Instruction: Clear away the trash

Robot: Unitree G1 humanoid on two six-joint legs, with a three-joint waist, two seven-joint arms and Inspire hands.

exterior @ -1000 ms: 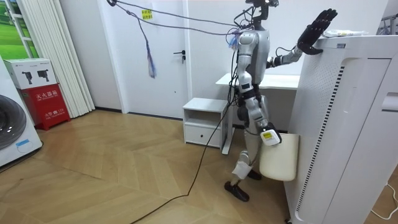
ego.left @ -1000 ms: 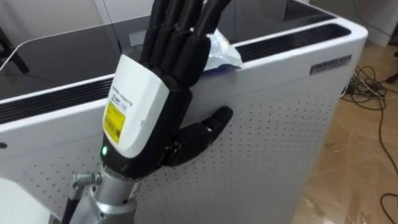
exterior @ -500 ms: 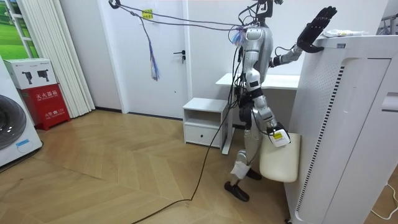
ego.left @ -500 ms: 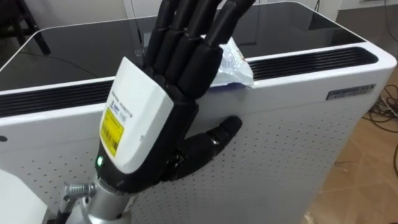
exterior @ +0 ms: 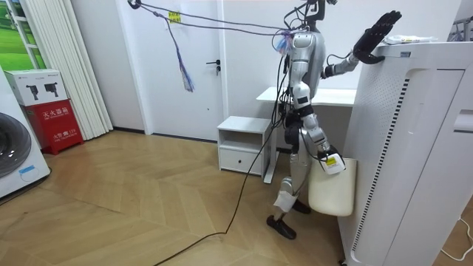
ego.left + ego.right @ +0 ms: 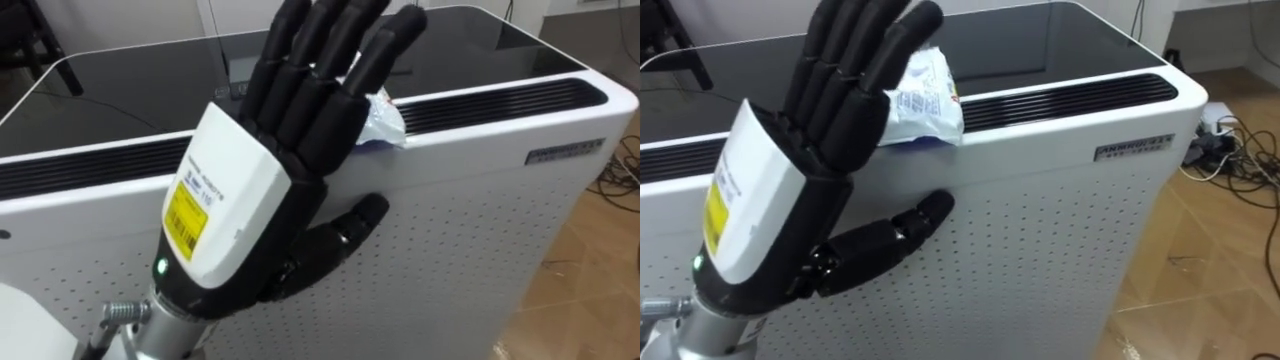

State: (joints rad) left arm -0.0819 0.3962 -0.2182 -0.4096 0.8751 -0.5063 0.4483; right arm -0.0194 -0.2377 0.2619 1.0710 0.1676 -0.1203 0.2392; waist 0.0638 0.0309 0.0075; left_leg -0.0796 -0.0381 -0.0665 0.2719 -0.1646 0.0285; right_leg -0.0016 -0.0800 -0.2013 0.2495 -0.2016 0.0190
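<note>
Behind left hand (image 6: 285,150), wrapper (image 6: 922,92) atop white appliance (image 6: 1060,230).

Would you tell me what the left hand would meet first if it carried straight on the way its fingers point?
Most likely the crumpled white wrapper on the top edge of the white appliance. The left hand points its straight fingers toward it, though depth is unclear and it may pass just above.

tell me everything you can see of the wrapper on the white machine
The wrapper is a crumpled, glossy white plastic packet with blue print, lying on the top front edge of the white machine, beside its dark vent slot. The open left hand is raised in front, hiding its left side; contact is unclear.
</note>
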